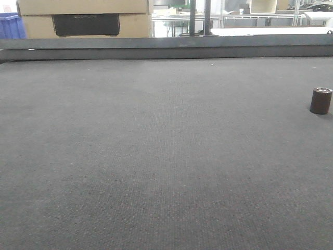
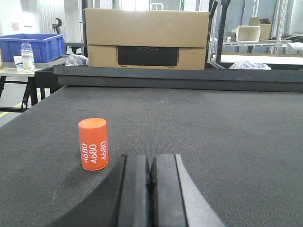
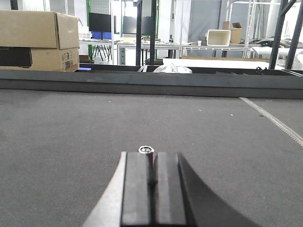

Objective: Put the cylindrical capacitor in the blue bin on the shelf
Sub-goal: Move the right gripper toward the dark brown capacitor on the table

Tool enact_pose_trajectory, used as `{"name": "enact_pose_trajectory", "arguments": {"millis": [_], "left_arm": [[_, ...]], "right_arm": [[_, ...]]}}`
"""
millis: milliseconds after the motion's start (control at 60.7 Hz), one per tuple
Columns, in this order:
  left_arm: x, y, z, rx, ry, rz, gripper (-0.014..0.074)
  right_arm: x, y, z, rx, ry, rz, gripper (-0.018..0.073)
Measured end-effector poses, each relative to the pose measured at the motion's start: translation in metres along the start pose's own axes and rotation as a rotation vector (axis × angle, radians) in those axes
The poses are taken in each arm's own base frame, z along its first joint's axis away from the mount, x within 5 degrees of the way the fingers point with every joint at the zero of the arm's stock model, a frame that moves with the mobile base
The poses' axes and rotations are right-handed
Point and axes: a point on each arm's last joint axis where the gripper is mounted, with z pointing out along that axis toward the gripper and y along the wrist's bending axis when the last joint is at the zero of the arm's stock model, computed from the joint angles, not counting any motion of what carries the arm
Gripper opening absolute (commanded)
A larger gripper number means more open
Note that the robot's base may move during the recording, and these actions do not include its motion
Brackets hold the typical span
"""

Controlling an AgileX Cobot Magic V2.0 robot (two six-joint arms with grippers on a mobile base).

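Observation:
The cylindrical capacitor (image 1: 321, 100), a short dark cylinder with a greyish top, stands upright on the dark mat at the far right of the front view. In the right wrist view its ringed top (image 3: 146, 150) peeks just beyond the tips of my right gripper (image 3: 151, 155), which is shut and empty; the fingers hide its lower part. My left gripper (image 2: 150, 160) is also shut with nothing in it. A blue bin (image 2: 33, 46) stands on a side table beyond the mat's left edge. Shelving is in view in the background. Neither gripper shows in the front view.
An orange cylinder marked 4680 (image 2: 93, 144) stands upright just left of and ahead of my left fingers. A raised dark rail (image 1: 166, 48) bounds the mat's far edge. Behind it sits a large cardboard box (image 2: 147, 39).

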Motion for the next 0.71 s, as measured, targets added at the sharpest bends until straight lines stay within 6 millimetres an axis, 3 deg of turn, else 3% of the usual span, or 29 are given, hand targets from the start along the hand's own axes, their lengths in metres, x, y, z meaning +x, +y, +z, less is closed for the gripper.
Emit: {"name": "enact_pose_trajectory", "arguments": {"millis": [708], "left_arm": [[-0.0016, 0.0, 0.0, 0.0, -0.018, 0.0, -0.0111]], "right_arm": [[0.0, 0.0, 0.0, 0.0, 0.0, 0.0, -0.0132]]}}
